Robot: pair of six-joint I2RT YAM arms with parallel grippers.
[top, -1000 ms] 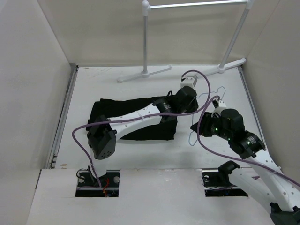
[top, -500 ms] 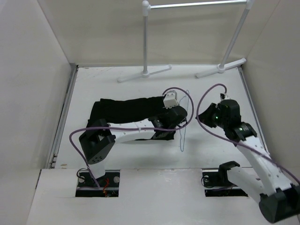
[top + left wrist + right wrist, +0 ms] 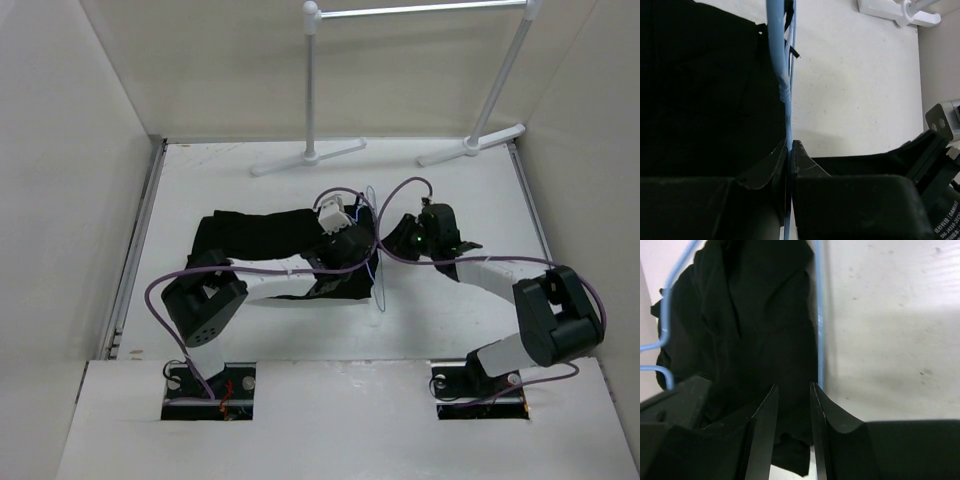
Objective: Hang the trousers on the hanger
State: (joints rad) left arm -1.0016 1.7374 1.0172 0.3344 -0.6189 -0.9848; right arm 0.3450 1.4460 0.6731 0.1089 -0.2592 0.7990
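Clamping the hanger (image 3: 786, 90), the left hand (image 3: 790, 150) sits beside the trousers (image 3: 765, 315), right hand (image 3: 790, 395) parted above.

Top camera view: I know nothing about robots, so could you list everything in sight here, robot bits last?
trousers: one, black, lying spread out flat, left of mid-table
hanger: one, pale bluish thin frame, at the trousers' right edge
garment rack: one, white, standing at the far edge of the table
table: one, white, under everything
walls: pale beige, enclosing the left, far and right sides
cables: two, purple, looping along the arms
arms: two, white with black joints, reaching in from the near edge
left gripper: one, black, pinched shut on the hanger
right gripper: one, black, jaws apart over the trousers, beside the hanger's rod
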